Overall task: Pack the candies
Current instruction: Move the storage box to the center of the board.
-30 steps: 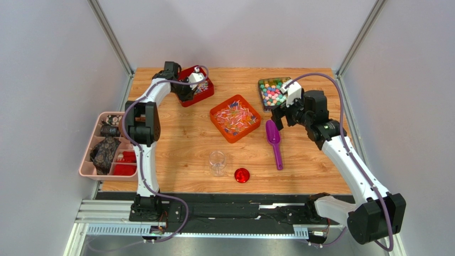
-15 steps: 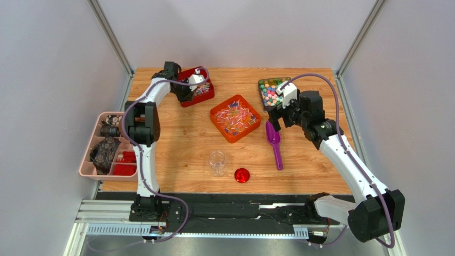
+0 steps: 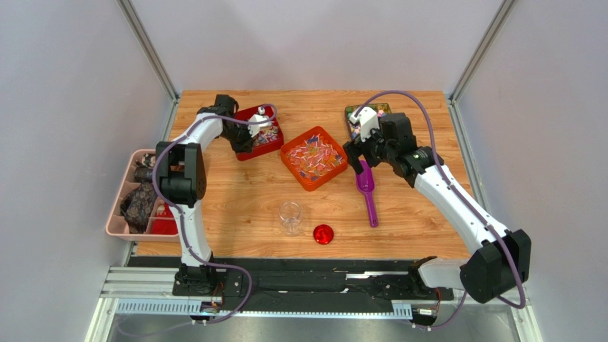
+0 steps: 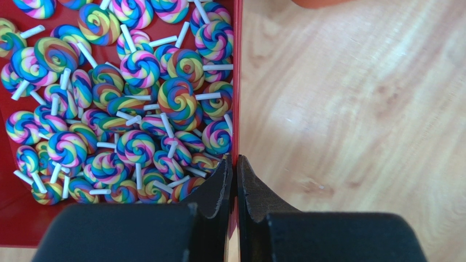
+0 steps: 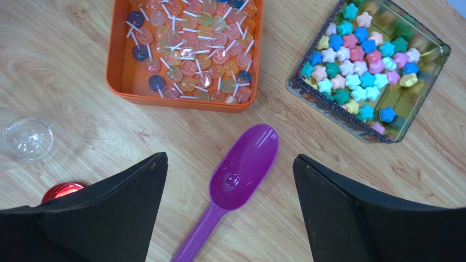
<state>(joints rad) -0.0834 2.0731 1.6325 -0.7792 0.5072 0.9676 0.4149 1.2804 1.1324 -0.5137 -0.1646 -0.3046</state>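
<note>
**A:** Where are the candies (image 5: 191, 49)?

**B:** In three lots toward the far side of the table (image 5: 60, 49). Swirl lollipops (image 4: 137, 68) fill the red tray (image 4: 11, 224). Translucent stick lollipops (image 5: 219, 54) lie in the orange tray (image 5: 180, 103), and star sweets (image 5: 355, 71) sit in the metal tin (image 5: 333, 112). The clear cup (image 5: 27, 139) looks empty, with the red lid (image 5: 60, 191) just beside it.

**A:** And the jaws?

**B:** The left gripper (image 4: 235, 161) is clenched on the red tray's side wall, one jaw inside among the lollipops and the other outside over the wood. The right gripper (image 5: 229, 158) is spread wide and grips nothing. It hangs above the purple scoop (image 5: 227, 188), whose bowl lies between the orange tray and the tin.

**A:** How will the sweets handle?

**B:** I'd guess they're tiny, light, hard and loose. The sticks cross one another, so a pinch would likely drag neighbours along or slip off. The stars look smooth and rounded, which is poor for two fingers. Scooping suits them better.

**A:** So where to take hold?

**B:** On the scoop's handle, I think, across its narrow width near the middle, not on the bowl. It looks like stiff, slick plastic, so it wants a square, firm close. The red tray seems thin-walled and light, so the wall pinch should be enough to slide or tilt it, though the heap may shift. The cup looks tippy, so pour gently
</note>
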